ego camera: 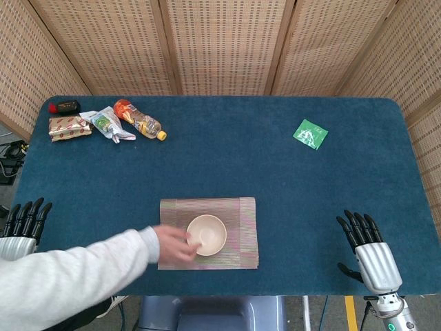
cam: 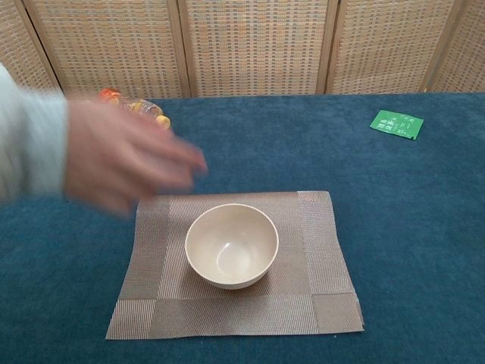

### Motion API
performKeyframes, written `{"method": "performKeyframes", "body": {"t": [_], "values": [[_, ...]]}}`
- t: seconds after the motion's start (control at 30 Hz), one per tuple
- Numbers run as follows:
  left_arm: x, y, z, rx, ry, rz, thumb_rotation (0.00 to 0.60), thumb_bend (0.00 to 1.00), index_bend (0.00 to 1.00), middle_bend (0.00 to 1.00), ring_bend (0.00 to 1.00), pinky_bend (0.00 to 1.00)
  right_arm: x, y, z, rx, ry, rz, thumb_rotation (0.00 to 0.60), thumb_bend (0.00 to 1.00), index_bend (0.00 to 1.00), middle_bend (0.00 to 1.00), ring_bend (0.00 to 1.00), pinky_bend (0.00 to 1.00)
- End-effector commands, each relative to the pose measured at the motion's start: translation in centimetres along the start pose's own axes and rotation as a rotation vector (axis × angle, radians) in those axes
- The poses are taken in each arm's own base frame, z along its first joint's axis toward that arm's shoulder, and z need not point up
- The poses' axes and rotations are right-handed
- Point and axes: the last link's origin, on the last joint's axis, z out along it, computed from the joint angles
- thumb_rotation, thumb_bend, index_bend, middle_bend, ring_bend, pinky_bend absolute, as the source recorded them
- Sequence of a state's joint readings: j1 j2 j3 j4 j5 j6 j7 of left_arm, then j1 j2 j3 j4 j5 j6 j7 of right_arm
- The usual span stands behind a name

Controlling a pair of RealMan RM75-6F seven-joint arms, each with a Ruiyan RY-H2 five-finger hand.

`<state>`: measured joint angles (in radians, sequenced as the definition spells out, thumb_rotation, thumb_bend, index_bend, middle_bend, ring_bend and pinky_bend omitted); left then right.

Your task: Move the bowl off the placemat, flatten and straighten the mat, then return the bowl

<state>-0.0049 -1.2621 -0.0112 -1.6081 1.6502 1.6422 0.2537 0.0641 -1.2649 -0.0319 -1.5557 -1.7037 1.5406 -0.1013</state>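
My left hand [ego camera: 24, 219] and right hand [ego camera: 368, 245] rest apart, fingers spread and empty, while a person's hand [ego camera: 173, 244] reaches the bowl [ego camera: 207, 234] on the placemat [ego camera: 244, 234].

Cream bowl [cam: 232, 245]; tan-and-brown woven striped placemat [cam: 326, 262]; deep blue table [ego camera: 275, 172]; green packet [ego camera: 310, 133]; yellow-capped bottle [ego camera: 138, 119]; black-fingered silver right hand [ego camera: 368, 245]; white sleeve [ego camera: 69, 276].

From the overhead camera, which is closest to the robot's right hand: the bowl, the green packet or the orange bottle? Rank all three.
Measured from the right hand:
1. Green packet, up the table on the right side.
2. Bowl, centre, on the placemat; only somewhat farther.
3. Orange bottle, far left corner.
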Motion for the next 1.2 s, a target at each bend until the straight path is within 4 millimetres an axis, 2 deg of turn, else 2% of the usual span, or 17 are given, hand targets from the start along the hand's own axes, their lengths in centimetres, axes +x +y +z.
{"method": "performKeyframes", "body": {"t": [0.03,0.8,1.1,1.2], "values": [[0.0,0.0,0.0,0.0,-0.001,0.0,0.6,0.07,0.0,0.0,0.0,0.0,0.0,0.0,0.0,0.0,0.0,0.0,0.6,0.18,0.0,0.0,0.0,0.0],[-0.2,-0.1,0.2,0.001,-0.008,-0.003,0.6,0.07,0.0,0.0,0.0,0.0,0.0,0.0,0.1,-0.002,-0.001,0.0,0.6,0.18,0.0,0.0,0.0,0.0],[-0.7,0.9,0.6,-0.062,-0.014,-0.005,0.6,0.07,0.0,0.0,0.0,0.0,0.2,0.1,0.0,-0.009,0.007,0.003,0.6,0.18,0.0,0.0,0.0,0.0],[-1.4,1.7,1.1,-0.134,-0.006,-0.015,0.6,0.07,0.05,0.0,0.0,0.0,0.2,0.2,0.0,-0.012,0.008,0.005,0.6,0.18,0.0,0.0,0.0,0.0]]}}
